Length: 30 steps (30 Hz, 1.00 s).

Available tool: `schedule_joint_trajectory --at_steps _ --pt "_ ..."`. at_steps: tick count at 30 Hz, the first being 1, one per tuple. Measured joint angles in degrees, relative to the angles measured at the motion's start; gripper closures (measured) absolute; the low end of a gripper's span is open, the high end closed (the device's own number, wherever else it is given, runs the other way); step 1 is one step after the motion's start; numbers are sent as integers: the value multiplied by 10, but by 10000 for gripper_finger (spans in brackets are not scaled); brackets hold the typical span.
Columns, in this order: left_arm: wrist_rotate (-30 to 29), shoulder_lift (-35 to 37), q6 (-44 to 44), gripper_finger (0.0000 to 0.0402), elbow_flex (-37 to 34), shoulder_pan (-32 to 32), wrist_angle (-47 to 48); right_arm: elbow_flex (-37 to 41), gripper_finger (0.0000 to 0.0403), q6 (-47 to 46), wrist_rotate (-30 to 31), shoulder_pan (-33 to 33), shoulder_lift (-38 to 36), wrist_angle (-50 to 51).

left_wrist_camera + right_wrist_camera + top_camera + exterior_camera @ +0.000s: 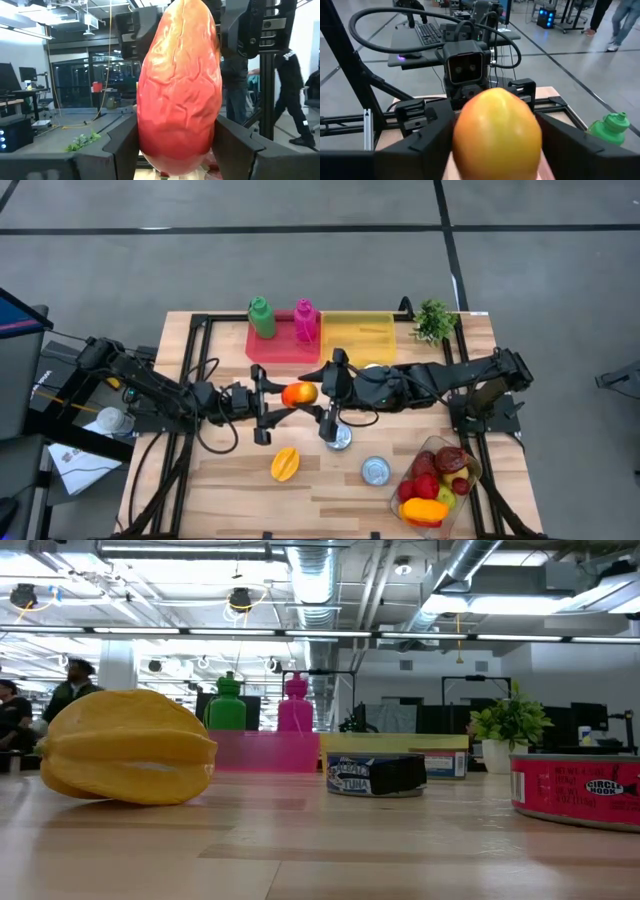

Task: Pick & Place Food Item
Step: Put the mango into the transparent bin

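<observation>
Mango: red-orange mango (299, 393) held above the table's middle, between the two grippers, in front of the red tray (283, 345) and yellow tray (357, 333).
Table: wooden table (230, 480) with a starfruit (285, 464) toward the front, two cans (375, 471) and a clear tub of mixed fruit (437, 483) at the front right.
Left gripper: left gripper (268, 410) reaches in from the left; its wrist view shows the mango (180, 85) standing tall between both fingers (122, 145), which press its sides, so it is clamped on the fruit.
Right gripper: right gripper (325, 395) meets the mango from the right; in its wrist view the fingers (427, 132) flank the mango (497, 132) closely, but whether they press it I cannot tell.
Step in hand: judged a hand-over in mid-air, or one arm steadying the other.
Doing it well: one gripper should grip firmly before the other lets go; the skin looks wrinkled but rounded, so a squeeze across the widest part should keep it from slipping; keep the fruit over bare wood, not above the can (340, 437) just below.
High view only: shows both arms and the trays.
Wrist views only: show finger contact on the mango.
Low view only: shows the starfruit (125, 747) and cans (375, 775) resting on the table; neither gripper nor mango appears.
</observation>
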<state>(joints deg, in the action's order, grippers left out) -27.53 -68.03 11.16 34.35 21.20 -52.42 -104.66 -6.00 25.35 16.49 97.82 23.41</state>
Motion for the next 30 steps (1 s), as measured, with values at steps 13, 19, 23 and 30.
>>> schedule_joint_trajectory --at_steps 13,19,23,30 --pt "5 2 -23 176 0 0 -12 0 217 -2 0 10 -3 -3" --pt "5 3 -30 122 0 5 -15 -1 199 2 7 34 -38 -20" --pt "4 3 -47 96 0 6 -14 0 214 2 9 55 -72 -23" --pt "2 3 -76 94 0 6 -13 -1 205 -32 -41 135 -149 -31"
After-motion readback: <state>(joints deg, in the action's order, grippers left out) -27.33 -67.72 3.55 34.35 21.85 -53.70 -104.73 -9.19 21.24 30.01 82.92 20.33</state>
